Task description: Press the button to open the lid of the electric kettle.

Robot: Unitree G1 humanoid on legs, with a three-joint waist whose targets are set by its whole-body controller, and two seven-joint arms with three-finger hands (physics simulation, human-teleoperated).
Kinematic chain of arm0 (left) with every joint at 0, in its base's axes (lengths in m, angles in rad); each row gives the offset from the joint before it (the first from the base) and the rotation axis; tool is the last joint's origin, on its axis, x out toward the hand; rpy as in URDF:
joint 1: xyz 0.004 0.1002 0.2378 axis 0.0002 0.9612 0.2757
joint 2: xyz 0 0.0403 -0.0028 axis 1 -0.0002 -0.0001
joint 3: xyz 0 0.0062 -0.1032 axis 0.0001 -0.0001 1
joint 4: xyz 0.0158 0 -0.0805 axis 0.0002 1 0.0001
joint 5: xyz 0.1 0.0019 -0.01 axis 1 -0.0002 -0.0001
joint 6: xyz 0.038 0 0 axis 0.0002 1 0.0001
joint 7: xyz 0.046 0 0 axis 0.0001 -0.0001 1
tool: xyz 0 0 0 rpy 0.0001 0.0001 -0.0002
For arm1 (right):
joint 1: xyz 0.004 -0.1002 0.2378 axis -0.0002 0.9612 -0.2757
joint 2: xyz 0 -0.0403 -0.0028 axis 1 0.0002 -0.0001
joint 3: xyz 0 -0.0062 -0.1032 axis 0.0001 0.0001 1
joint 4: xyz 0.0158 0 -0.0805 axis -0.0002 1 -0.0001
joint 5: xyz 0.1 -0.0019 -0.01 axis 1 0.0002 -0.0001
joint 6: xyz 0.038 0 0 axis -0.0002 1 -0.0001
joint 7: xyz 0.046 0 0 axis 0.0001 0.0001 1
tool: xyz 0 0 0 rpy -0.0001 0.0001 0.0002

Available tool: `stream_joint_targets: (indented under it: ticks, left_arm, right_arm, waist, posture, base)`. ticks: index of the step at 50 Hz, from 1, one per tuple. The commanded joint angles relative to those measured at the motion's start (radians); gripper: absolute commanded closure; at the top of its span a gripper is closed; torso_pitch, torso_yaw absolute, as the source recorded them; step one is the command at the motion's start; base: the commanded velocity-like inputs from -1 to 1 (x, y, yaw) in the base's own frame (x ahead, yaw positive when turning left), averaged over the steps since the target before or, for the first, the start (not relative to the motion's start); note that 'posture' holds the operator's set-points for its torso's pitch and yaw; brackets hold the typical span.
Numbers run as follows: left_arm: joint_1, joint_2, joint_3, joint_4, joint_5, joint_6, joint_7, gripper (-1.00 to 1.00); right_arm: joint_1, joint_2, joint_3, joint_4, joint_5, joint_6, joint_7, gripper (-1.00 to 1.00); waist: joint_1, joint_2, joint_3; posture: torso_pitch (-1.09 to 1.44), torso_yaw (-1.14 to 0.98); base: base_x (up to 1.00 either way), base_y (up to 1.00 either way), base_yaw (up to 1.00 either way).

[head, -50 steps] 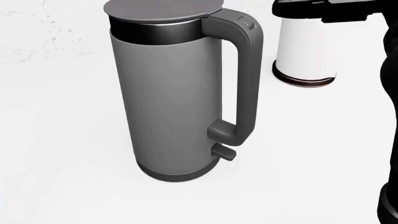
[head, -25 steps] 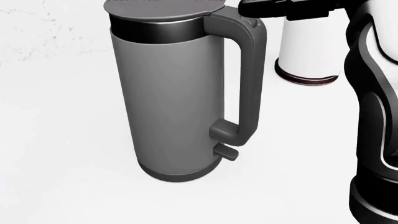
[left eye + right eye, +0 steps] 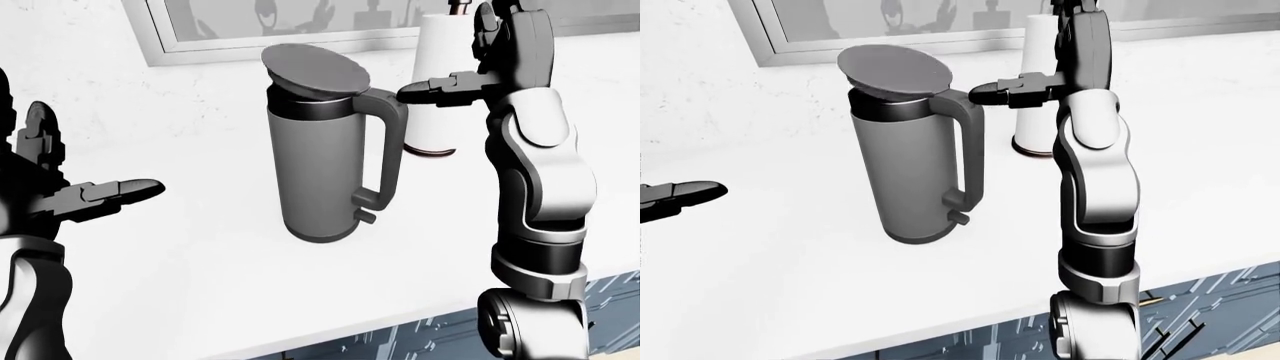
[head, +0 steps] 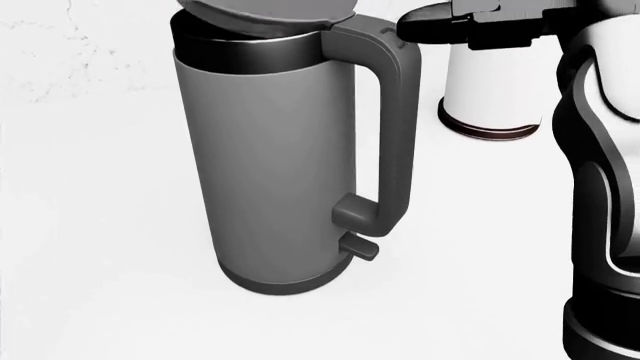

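Note:
A grey electric kettle [image 3: 320, 165] stands on the white counter [image 3: 200, 270]. Its round lid [image 3: 315, 69] is tilted up and open. The lid button [image 4: 392, 36] sits on top of the handle [image 4: 395, 127]. My right hand [image 3: 425, 91] points its fingers left, with the fingertips [image 4: 415, 26] just right of the handle top, beside the button. The fingers are extended, holding nothing. My left hand [image 3: 95, 196] hovers open over the counter, well left of the kettle.
A white cylinder with a dark base ring [image 3: 435, 82] stands right of the kettle, behind my right hand. A framed window [image 3: 200, 22] runs along the top of the left-eye view. The counter edge [image 3: 420, 319] drops to dark cabinets at the bottom.
My right hand came in from the right to the handle top. The kettle lid, flat and shut before, has now tilted up open.

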Motion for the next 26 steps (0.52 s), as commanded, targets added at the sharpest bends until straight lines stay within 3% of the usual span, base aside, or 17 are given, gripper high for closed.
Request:
stream_joint_targets:
  ticks: [1,10,13,21,26]
  left_arm:
    - [-0.02,0.016,0.007,-0.022,0.002,-0.027,0.001,-1.0]
    - [-0.018,0.015,0.009,-0.021,0.003,-0.029,-0.002,-1.0]
    - [-0.016,0.012,0.006,-0.02,0.007,-0.033,-0.003,-1.0]
    - [-0.015,0.01,0.006,-0.02,0.01,-0.034,-0.005,-1.0]
    - [-0.016,0.01,0.005,-0.021,0.011,-0.033,-0.006,-1.0]
  right_arm:
    - [-0.02,-0.007,-0.001,-0.019,-0.01,-0.024,0.007,-1.0]
    - [-0.005,0.005,0.013,-0.009,-0.046,-0.052,0.016,-1.0]
    - [0.028,-0.016,0.054,0.002,-0.159,-0.134,0.031,-1.0]
    - [0.083,0.04,0.069,0.019,-0.342,-0.232,0.104,-1.0]
    - [0.097,0.059,0.065,0.025,-0.393,-0.267,0.129,-1.0]
  waist:
    - [0.0,0.003,-0.01]
    - [-0.001,0.003,-0.013]
    - [-0.001,0.003,-0.014]
    - [-0.001,0.004,-0.02]
    - [-0.002,0.004,-0.023]
  posture:
    - [-0.27,0.0]
    - [-0.27,0.0]
    - [-0.27,0.0]
    - [-0.27,0.0]
    - [-0.27,0.0]
  base:
    - [0.0,0.0,0.0]
    - [0.0,0.0,0.0]
    - [0.0,0.0,0.0]
    - [0.0,0.0,0.0]
    - [0.0,0.0,0.0]
